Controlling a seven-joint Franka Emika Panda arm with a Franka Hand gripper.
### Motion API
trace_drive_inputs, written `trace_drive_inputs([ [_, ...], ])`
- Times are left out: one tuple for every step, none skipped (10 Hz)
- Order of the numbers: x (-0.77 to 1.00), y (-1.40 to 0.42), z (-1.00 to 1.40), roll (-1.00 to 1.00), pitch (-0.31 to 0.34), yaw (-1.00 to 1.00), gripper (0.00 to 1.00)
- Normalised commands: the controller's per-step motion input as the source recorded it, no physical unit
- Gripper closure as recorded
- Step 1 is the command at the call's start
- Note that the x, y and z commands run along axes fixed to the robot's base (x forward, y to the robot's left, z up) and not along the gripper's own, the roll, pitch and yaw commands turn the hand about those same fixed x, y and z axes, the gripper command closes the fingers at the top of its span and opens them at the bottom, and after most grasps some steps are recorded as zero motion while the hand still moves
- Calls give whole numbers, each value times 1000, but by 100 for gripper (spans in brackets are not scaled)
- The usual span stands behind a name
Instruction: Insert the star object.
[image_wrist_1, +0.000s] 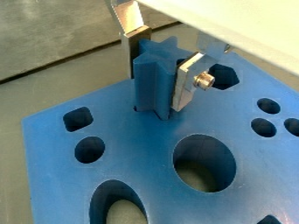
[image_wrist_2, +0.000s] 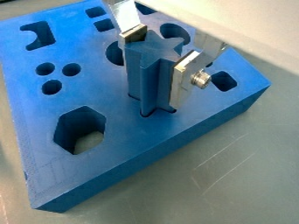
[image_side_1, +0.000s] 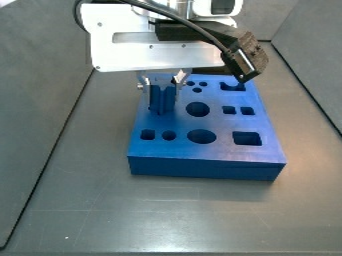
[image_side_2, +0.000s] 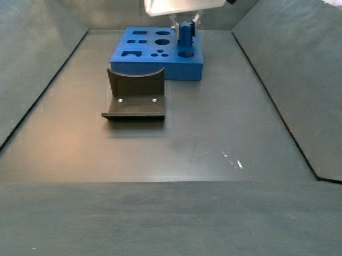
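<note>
The star object (image_wrist_1: 152, 83) is a tall bright-blue peg with ridged sides. It stands upright with its lower end in a star-shaped hole of the wide blue block (image_wrist_1: 128, 153). My gripper (image_wrist_1: 162, 63) is shut on the peg's upper part, one silver finger on each side. Both wrist views show this grip, with the peg (image_wrist_2: 146, 87) rising from the block (image_wrist_2: 117, 171). In both side views the gripper (image_side_1: 163, 82) (image_side_2: 186, 25) hangs over the block's edge region with the peg (image_side_1: 160, 100) (image_side_2: 186, 40) below it. How deep the peg sits is hidden.
The block (image_side_1: 201, 160) (image_side_2: 144, 68) has several other shaped holes, round, hexagonal and square. The dark fixture (image_side_2: 135, 100) stands on the floor just in front of the block. Dark walls enclose the grey floor (image_side_2: 201, 170).
</note>
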Motion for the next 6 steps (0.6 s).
trace_drive_inputs([
  [-77, 94, -417, -157, -210, 0, 100],
  [-331, 137, -291, -201, -424, 0, 100],
  [-300, 131, -266, -197, -450, 0, 100],
  [-297, 123, -263, -199, -451, 0, 100],
  [-6, 6, -51, -40, -80, 0, 100],
  [0, 0, 0, 0, 0, 0, 100],
])
